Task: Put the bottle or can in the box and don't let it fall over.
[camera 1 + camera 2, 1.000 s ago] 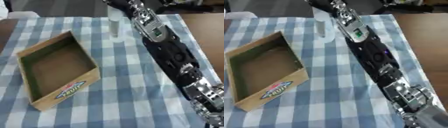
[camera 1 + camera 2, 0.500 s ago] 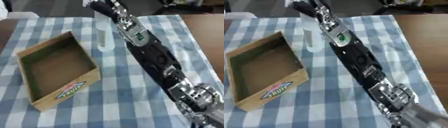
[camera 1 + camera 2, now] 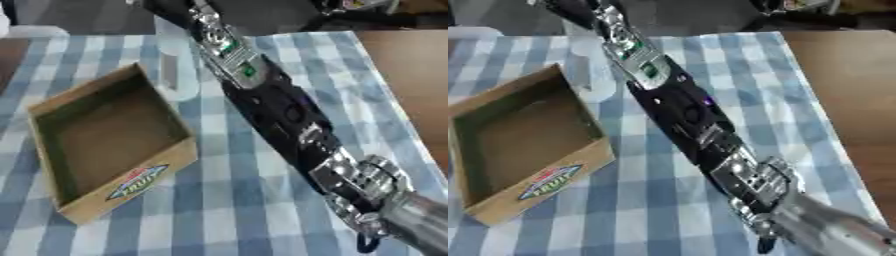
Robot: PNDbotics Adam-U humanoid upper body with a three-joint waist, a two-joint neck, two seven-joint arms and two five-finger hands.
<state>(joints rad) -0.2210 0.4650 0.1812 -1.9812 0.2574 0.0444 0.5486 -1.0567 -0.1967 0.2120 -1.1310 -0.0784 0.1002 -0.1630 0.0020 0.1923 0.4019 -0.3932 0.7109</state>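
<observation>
clear plastic bottle (image 3: 178,70) is carried upright in the air just right of the empty cardboard box (image 3: 109,145), not yet inside; right hand (image 3: 166,7) at its top.

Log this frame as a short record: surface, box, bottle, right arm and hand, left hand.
surface: table under a blue and white checked cloth
box: open cardboard box, empty, printed label on its near wall
bottle: clear bottle, upright, just beyond the box's far right corner, not yet in the box
right arm: black and silver arm stretched diagonally across the cloth toward the bottle
right hand: at the top edge by the bottle
left hand: not visible
</observation>
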